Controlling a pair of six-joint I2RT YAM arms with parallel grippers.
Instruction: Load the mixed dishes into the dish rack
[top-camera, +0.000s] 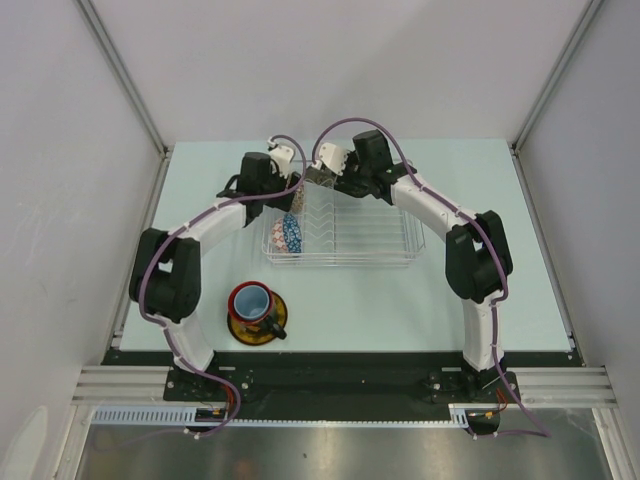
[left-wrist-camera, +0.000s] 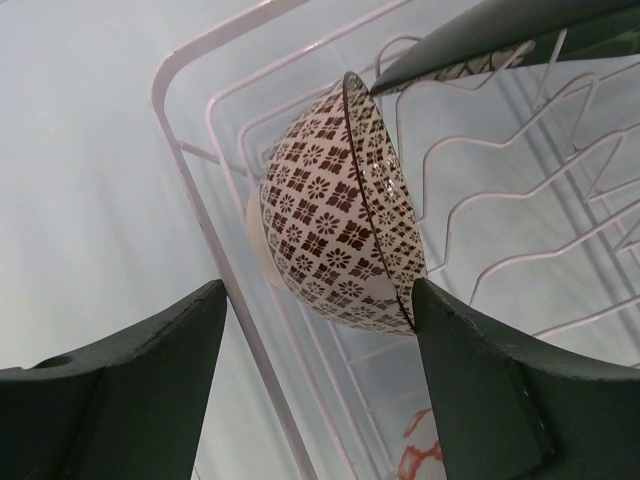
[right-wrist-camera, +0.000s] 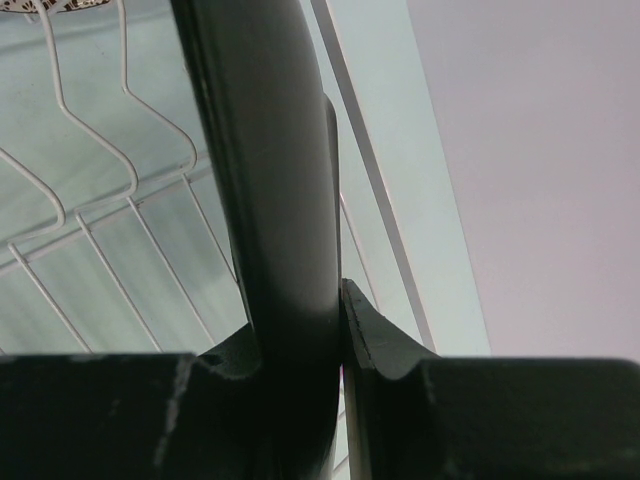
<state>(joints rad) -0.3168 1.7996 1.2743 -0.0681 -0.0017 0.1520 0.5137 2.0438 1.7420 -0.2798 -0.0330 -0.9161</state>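
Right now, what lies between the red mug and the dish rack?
Top view: just the yellow saucer rim under the red mug, then bare table up to the dish rack.

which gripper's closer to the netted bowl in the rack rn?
Left. The left gripper is open, fingers either side of the netted bowl. The right gripper, shut on the black plate, sits further along the dish rack; only the plate's edge nears the bowl.

Overhead view; wrist views close on rack (top-camera: 372, 236)
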